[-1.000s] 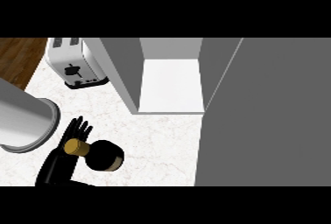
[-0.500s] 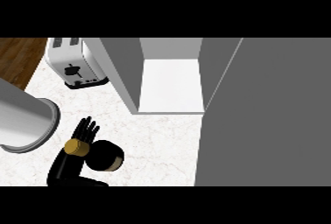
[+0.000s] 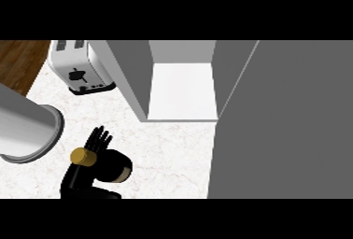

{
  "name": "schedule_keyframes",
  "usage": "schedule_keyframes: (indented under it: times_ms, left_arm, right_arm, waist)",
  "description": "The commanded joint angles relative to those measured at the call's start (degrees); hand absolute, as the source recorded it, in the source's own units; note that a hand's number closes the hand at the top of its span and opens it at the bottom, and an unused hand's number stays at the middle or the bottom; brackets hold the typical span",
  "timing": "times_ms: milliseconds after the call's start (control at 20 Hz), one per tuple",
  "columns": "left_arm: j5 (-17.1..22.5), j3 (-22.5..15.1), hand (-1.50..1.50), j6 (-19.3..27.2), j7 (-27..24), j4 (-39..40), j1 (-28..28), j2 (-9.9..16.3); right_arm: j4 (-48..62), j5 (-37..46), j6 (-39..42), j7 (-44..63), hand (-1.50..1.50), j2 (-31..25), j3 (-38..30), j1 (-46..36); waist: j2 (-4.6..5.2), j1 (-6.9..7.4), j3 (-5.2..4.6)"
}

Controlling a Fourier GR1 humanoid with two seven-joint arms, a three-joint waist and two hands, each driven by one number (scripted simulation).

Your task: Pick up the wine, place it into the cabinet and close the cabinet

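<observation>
The wine bottle (image 3: 116,169) stands on the counter at the lower left, black with a tan label band and a gold cap (image 3: 84,156). My left hand (image 3: 97,140) rises just behind and left of the bottle's neck, fingers straight and pointing away from me, open and not curled round the bottle. Its wrist shows as a black shape below the cap. The cabinet (image 3: 180,93) stands open at the upper middle, with a white floor inside. Its grey door (image 3: 283,126) is swung out and fills the right side. My right hand shows nowhere.
A silver toaster (image 3: 79,67) sits at the upper left by the cabinet's left wall. A large grey cylindrical pot (image 3: 24,130) stands at the left edge, close to my hand. The white marble counter (image 3: 165,149) lies between the bottle and the cabinet.
My left hand has shifted slightly to the right, closer to the bottle's neck. The bottle has stayed where it was.
</observation>
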Motion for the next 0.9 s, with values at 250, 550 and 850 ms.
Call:
schedule_keyframes:
  times_ms: [250,550,850]
  left_arm:
    - [2.63,0.27,-1.5,-5.5,-2.58,3.8,-0.54,0.4]
    - [0.06,-2.55,1.5,-7.91,-4.5,6.16,-3.86,0.4]
    - [-6.3,-2.46,1.5,-5.28,-12.88,10.56,-5.14,3.51]
  right_arm:
    - [-8.79,-2.64,-1.38,5.04,-1.5,0.87,1.82,1.07]
    - [-7.86,-1.22,-0.14,1.86,-1.5,1.94,3.18,4.7]
    - [-4.94,-2.95,-0.46,2.78,-1.5,1.21,0.16,0.31]
  waist:
    - [-0.08,0.15,0.0]
    - [-0.05,-0.04,0.02]
    - [0.02,0.1,-0.01]
